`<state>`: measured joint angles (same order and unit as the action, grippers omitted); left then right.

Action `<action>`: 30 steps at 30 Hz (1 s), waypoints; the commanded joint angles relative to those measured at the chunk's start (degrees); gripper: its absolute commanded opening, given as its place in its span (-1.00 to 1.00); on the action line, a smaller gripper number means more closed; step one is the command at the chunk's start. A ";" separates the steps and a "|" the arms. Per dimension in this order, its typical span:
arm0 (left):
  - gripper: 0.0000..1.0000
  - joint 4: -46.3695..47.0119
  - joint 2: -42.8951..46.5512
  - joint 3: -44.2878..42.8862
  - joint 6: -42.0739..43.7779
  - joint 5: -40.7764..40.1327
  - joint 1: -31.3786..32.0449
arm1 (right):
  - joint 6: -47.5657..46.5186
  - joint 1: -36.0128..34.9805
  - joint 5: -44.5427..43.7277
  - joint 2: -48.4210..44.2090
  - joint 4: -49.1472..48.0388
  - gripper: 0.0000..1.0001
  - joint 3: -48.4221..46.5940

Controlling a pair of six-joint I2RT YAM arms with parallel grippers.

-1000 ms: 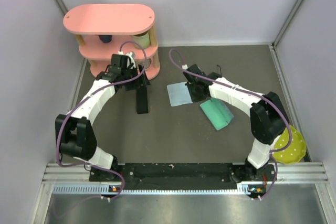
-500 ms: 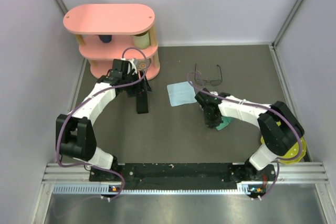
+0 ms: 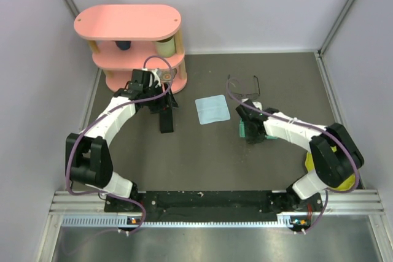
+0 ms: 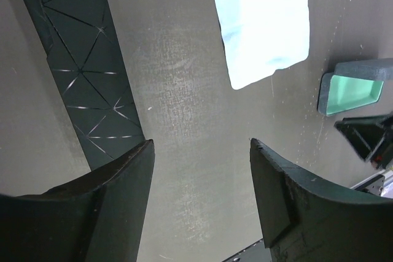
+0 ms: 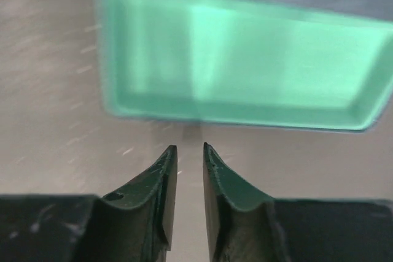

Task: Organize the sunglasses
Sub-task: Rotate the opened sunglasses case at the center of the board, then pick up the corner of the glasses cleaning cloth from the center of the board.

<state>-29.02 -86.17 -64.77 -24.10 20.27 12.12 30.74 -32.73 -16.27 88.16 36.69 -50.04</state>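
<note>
L pincer (image 4: 202, 145) wide, empty, over counter (image 4: 184, 90) beside black case (image 4: 80, 72). R pincer (image 5: 189, 146) at narrow slit, empty, facing open green case (image 5: 245, 59). Wire-frame sunglasses (image 3: 244, 93) lie on counter just beyond green case, near blue cloth (image 3: 212, 108).

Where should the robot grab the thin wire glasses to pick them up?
Probably the small bridge between the two lenses of the glasses, coming straight down from above. They lie flat on the table with both side arms spread open toward the back. The thin wire sits so low that there is little to pinch from the side.
</note>
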 commanded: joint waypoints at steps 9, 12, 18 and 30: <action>0.37 -0.87 3.64 2.10 -2.09 -6.12 -1.57 | -7.27 -12.79 6.35 7.33 -16.64 -0.01 -14.26; 0.38 -2.10 5.04 3.25 -3.06 -7.00 -3.06 | -10.00 -13.58 4.85 16.47 -19.02 0.04 -22.43; 0.39 -2.98 9.79 5.88 -3.50 -6.74 -5.87 | -14.13 -15.43 0.98 25.47 -19.38 0.09 -33.53; 0.40 -2.80 14.80 10.63 -3.94 -5.69 -11.50 | -13.08 -16.57 0.45 33.57 -14.37 -0.33 -36.62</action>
<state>-31.77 -72.97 -55.00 -27.99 14.04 2.07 17.76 -48.10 -14.81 119.04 20.23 -84.14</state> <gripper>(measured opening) 0.699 0.381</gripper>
